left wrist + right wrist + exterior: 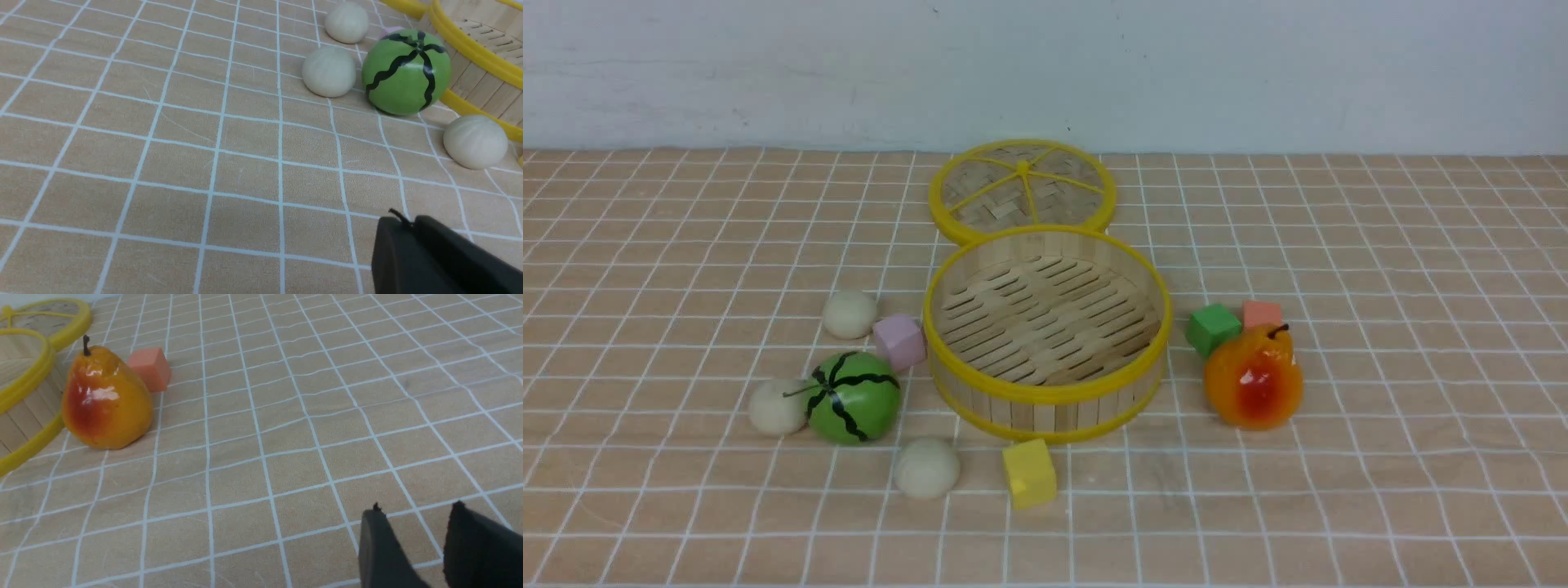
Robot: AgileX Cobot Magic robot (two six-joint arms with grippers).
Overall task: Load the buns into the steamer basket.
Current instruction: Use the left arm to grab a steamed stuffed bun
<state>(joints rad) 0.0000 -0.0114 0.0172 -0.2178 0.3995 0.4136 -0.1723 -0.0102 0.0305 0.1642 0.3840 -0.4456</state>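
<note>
Table (1380, 490): tan, white-gridded.
Steamer basket (1045, 398): mid-table.
Buns (849, 314) (778, 406) (927, 467): three on the table, between the basket and the left edge.
Left gripper (410, 222): fingers pressed together.
Right gripper (416, 510): fingers slightly spread.

We see bright, even light in all three views, with only faint, soft shadows on the table (1380, 490) beside the pear (1252, 380) and the basket (1045, 394). White glare sits on the pear's glossy skin, and the dark right end effector (417, 507) close to the wrist lens looks slightly blurred.
</note>
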